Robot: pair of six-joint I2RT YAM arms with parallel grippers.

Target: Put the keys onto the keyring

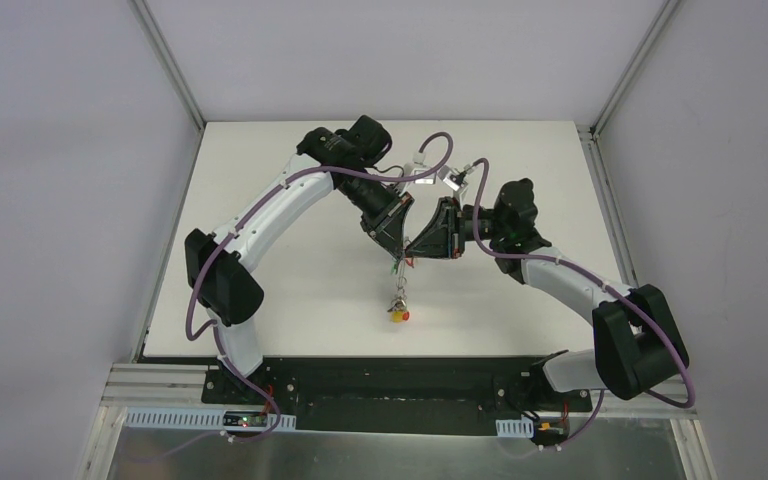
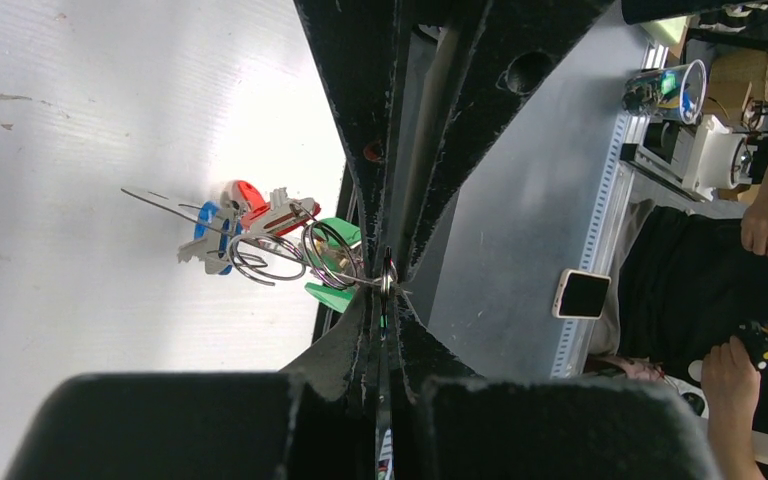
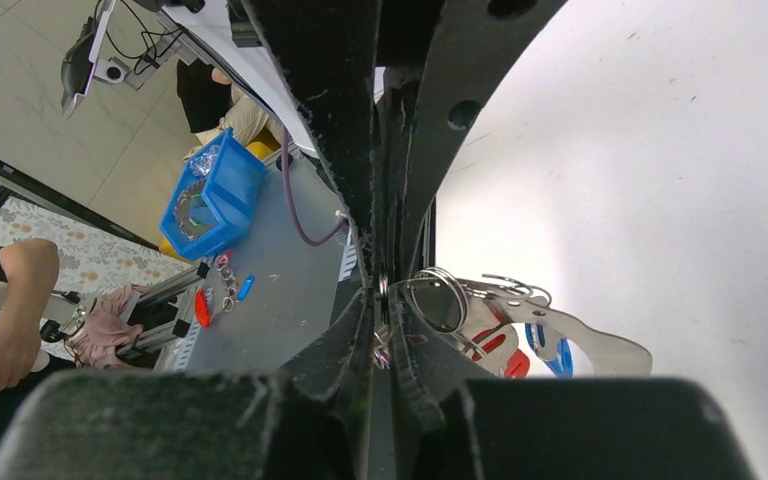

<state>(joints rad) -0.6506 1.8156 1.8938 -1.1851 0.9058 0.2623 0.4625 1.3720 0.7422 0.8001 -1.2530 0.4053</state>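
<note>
Nearest the bases, the keys hang in a bunch above the white table, at 6 o'clock from where the two grippers meet. None seem to rest on the surface. In the left wrist view we see a red tag, a blue tag and a green tag, bunched at 9 o'clock of the fingertips.

Next up, the left gripper is clenched on the thin wire of the keyring. The right gripper is clenched on the same wire from the opposite side. The two tips almost touch at table centre. The bunch dangles off the wire, so most keys look threaded already. We cannot tell if any key is left off.

Risks, as we judge them:
- Both pinches are on thin round wire, so any pull apart could slip one out and swing the bunch.
- Freeing either jaw with the loop end open could let keys slide off.
- The tips are so close that a small twist could knock the fingers together.
</note>
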